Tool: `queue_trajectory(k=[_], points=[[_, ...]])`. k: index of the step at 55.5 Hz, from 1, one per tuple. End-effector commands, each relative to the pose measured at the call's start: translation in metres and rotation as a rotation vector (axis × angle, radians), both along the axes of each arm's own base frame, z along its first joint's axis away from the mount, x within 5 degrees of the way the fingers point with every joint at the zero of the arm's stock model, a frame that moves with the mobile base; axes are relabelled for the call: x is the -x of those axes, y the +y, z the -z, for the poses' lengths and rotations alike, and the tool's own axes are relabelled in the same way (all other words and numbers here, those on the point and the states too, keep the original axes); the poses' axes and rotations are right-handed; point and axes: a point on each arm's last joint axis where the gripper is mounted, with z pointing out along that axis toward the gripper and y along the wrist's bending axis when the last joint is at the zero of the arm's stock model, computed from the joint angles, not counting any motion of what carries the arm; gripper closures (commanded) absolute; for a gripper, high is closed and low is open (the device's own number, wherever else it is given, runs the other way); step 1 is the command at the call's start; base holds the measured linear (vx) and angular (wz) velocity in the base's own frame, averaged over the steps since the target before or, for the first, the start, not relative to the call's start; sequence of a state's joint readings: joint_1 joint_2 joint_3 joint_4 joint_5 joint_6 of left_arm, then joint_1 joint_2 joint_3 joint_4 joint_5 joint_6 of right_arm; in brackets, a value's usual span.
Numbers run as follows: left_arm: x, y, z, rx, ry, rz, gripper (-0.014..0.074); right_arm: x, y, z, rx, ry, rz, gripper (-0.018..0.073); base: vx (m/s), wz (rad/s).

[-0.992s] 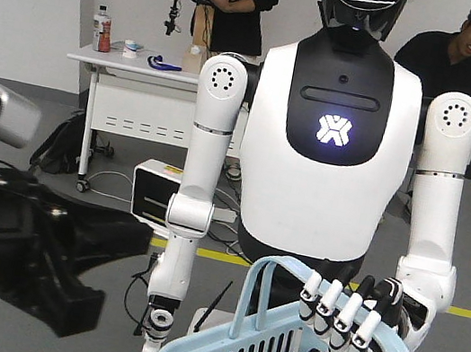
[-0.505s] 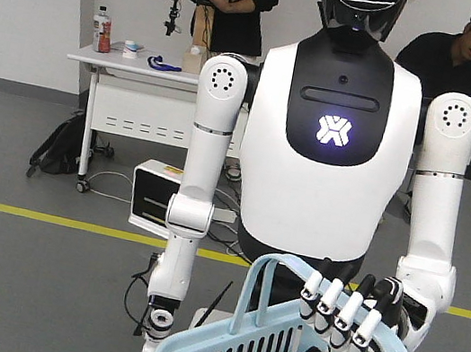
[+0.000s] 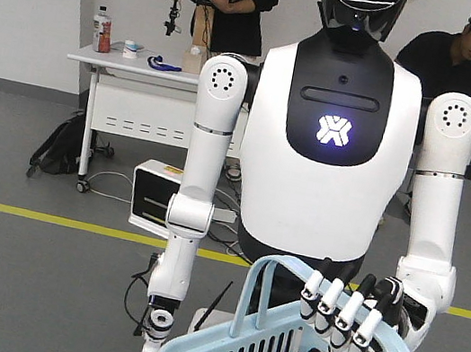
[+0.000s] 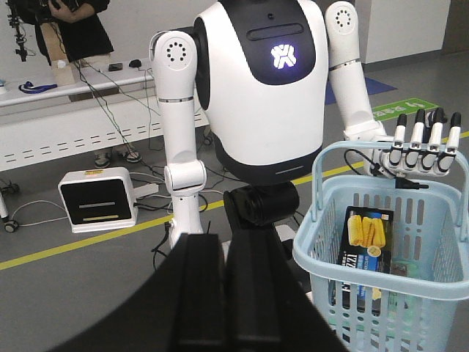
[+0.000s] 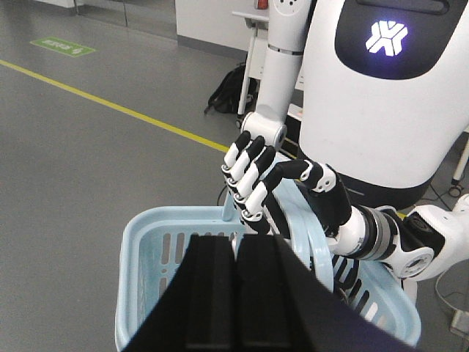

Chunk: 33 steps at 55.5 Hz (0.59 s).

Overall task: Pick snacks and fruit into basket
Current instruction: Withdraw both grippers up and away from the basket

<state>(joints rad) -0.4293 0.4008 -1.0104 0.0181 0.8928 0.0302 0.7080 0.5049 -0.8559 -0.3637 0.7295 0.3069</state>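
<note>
Seeing the black oblong cookie box [image 4: 364, 242] lying on a slant inside the light blue basket [image 4: 316, 257], printed face up, long axis running from the near wall toward the white humanoid [image 4: 256, 95], yellow-cookie end pointing that way. Catching the whole box only from the left wrist view; getting just its yellow end and blue edge at the bottom of the front view; losing it entirely behind the right hand [image 5: 234, 249] in the right wrist view. Reading both the left hand [image 4: 226, 253] and the right hand as clenched, flat black fingers pressed nearly together with nothing between. Noting the basket's slotted plastic walls, rounded rim and thin arched handle [image 4: 319, 191], passing by the palm of the humanoid's five-fingered hand [image 5: 297, 192], black-and-white fingers curled around the handle.
</note>
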Motion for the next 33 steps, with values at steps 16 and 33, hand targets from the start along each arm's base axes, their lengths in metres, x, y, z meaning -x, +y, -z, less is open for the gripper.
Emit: queue_trajectory(k=[16,33], points=[[-0.001,0.000,-0.012,0.030,-0.058,-0.004,0.0596,0.019,-0.016,-0.021,-0.089,-0.166,-0.010,0.0566,0.00,0.00],[-0.001,0.000,-0.012,0.031,-0.059,-0.004,0.0596,0.019,-0.016,-0.021,-0.089,-0.163,-0.010,0.0566,0.00,0.00]])
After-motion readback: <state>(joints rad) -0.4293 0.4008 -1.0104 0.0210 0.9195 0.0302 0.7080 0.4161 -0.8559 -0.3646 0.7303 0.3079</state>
